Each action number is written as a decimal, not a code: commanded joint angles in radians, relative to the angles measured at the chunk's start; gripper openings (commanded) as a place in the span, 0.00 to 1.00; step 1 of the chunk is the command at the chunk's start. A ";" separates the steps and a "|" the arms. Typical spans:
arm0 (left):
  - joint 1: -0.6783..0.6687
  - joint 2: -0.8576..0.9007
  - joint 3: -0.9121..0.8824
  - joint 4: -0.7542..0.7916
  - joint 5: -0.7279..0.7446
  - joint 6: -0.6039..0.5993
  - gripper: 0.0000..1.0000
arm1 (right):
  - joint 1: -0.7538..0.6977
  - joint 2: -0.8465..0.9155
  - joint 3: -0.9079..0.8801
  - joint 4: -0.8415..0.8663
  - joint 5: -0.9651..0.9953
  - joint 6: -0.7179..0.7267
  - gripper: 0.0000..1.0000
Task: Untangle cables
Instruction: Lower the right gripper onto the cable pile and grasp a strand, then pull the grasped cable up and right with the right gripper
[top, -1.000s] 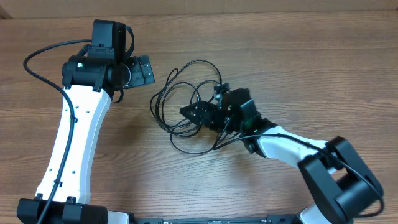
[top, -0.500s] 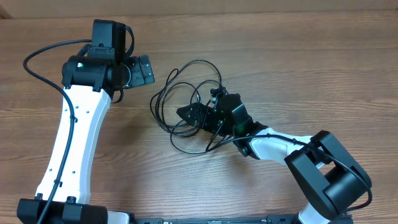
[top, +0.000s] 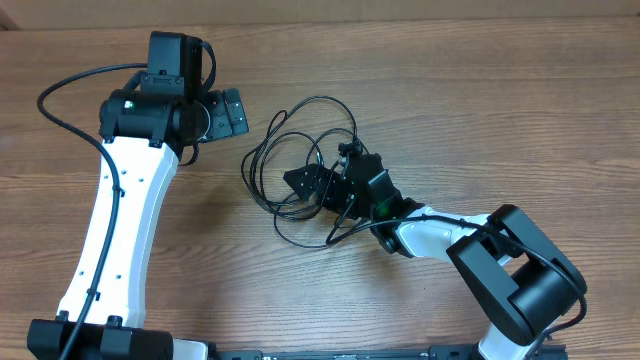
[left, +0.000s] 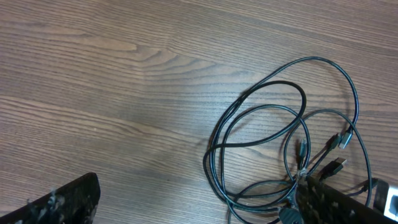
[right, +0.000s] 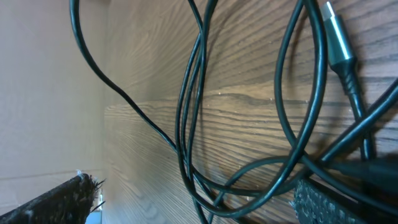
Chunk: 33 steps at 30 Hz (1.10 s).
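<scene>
- Overhead: the cables (top: 250, 160) lie in one loose tangle of loops near the middle of the desk (top: 450, 100), between my two arms.
- Overhead: my right claw (top: 300, 183) is low in the lower right part of the tangle, with strands crossing over and around it.
- Overhead: my left claw (top: 242, 112) sits up and to the left of the loops, near them but apart. It is spread, with nothing between its tips.
- Left wrist: the loops fill the right half of the view, flat on the wood. A few small plug tips (left: 339, 166) sit close together at the right.
- Left wrist: one finger (left: 62, 202) shows in the lower left corner, apart from every strand. Strands run onto a dark shape at the lower right edge. I cannot tell whether it is my own finger or the other claw.
- Right wrist: the two fingers (right: 56, 199) stand wide apart in the lower corners, so this claw is open and grips nothing.
- Right wrist: several strands run through the gap, and some cross right at the right-hand finger. A grey plug (right: 336, 43) lies at the upper right.
</scene>
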<state>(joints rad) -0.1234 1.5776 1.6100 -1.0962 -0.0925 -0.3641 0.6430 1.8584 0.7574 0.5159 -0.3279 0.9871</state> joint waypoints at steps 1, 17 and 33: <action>0.000 0.005 0.006 0.001 0.008 0.013 1.00 | 0.019 0.007 0.017 0.022 0.025 0.009 1.00; 0.000 0.005 0.006 0.001 0.008 0.013 1.00 | 0.081 0.100 0.018 0.152 0.058 0.084 1.00; 0.000 0.005 0.006 0.001 0.008 0.012 1.00 | 0.129 0.100 0.024 0.167 0.162 0.083 0.04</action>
<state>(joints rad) -0.1234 1.5776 1.6104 -1.0958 -0.0921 -0.3637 0.7704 1.9518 0.7578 0.6872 -0.1940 1.0733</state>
